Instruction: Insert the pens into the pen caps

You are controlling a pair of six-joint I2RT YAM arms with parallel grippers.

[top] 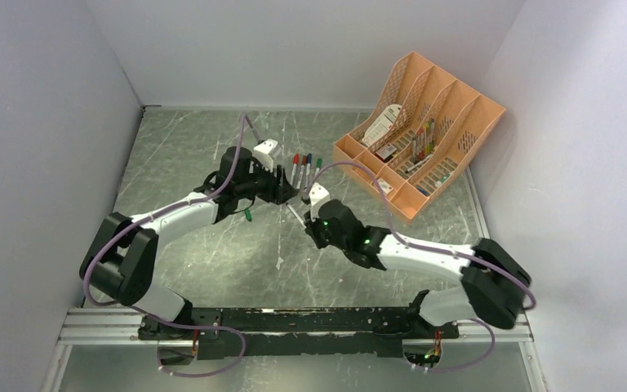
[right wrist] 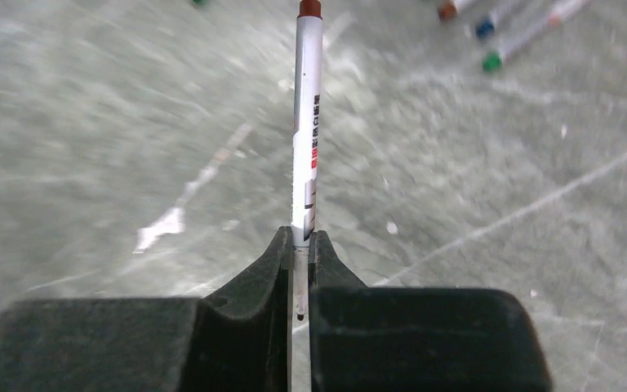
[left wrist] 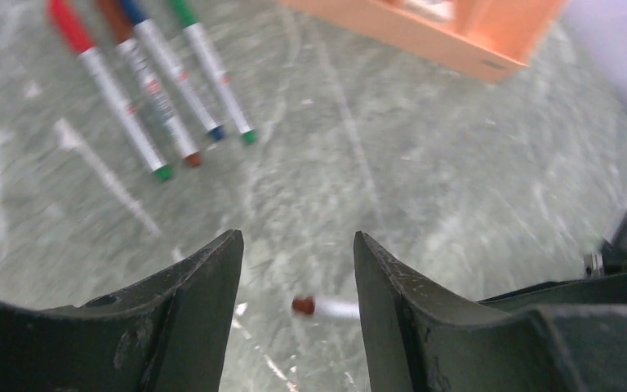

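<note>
My right gripper (right wrist: pixel 300 237) is shut on a whitish pen (right wrist: pixel 307 122), gripping it near its thin nib end. The pen's red-brown end (right wrist: pixel 310 8) points away from the wrist. My left gripper (left wrist: pixel 298 245) is open with nothing between its fingers; below the gap shows that same pen's red-brown end (left wrist: pixel 303 306). From above, the left gripper (top: pixel 287 194) and right gripper (top: pixel 303 212) nearly meet at mid-table. Several pens (top: pixel 305 170) lie in a row just beyond them, wearing red, brown, blue and green pen caps (left wrist: pixel 69 20). A loose green cap (top: pixel 247 216) lies left of the grippers.
An orange organiser (top: pixel 420 131) with bunched pens and cards stands at the back right, its front wall (left wrist: pixel 424 37) near the row of pens. White walls close in the marbled grey table (top: pixel 212 261) on three sides.
</note>
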